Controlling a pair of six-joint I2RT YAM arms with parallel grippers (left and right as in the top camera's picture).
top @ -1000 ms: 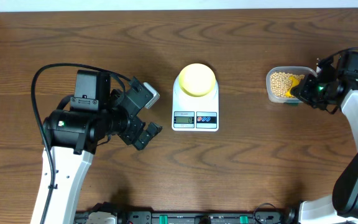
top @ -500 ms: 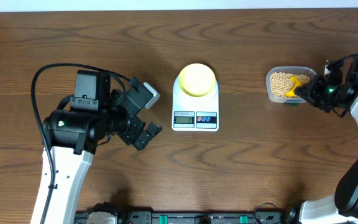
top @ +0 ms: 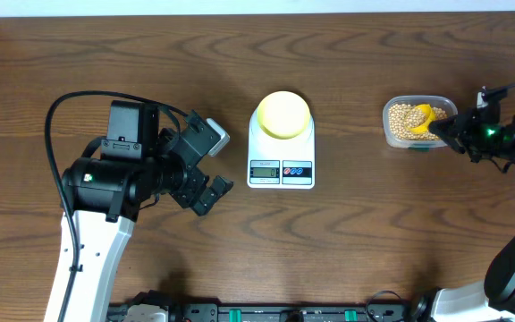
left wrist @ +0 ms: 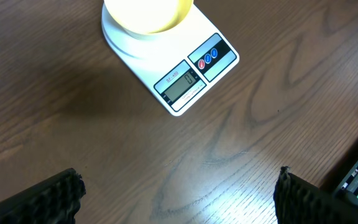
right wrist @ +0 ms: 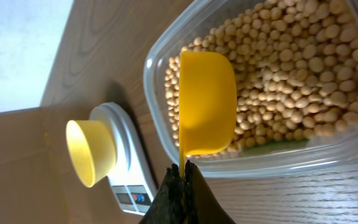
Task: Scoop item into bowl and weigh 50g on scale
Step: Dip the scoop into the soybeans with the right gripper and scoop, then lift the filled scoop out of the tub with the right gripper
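Note:
The pale yellow bowl [top: 283, 114] sits on the white scale [top: 281, 165] at the table's middle; both also show in the left wrist view, bowl [left wrist: 148, 12] and scale [left wrist: 191, 78], and in the right wrist view, bowl [right wrist: 91, 152] and scale [right wrist: 126, 171]. Beige beans [top: 403, 119] fill a clear tub [top: 392, 136] at the right. My right gripper [right wrist: 182, 177] is shut on the handle of a bright yellow scoop [right wrist: 205, 102], whose cup is over the beans [right wrist: 291, 74] in the tub [right wrist: 160, 124]. My left gripper [left wrist: 179, 196] is open and empty over bare wood left of the scale.
The wooden table runs to a white edge at the back. A black rail with green connectors [top: 266, 313] lies along the front edge.
My right gripper has drawn back to the right, and the scoop has moved with it inside the tub. The left arm has not moved.

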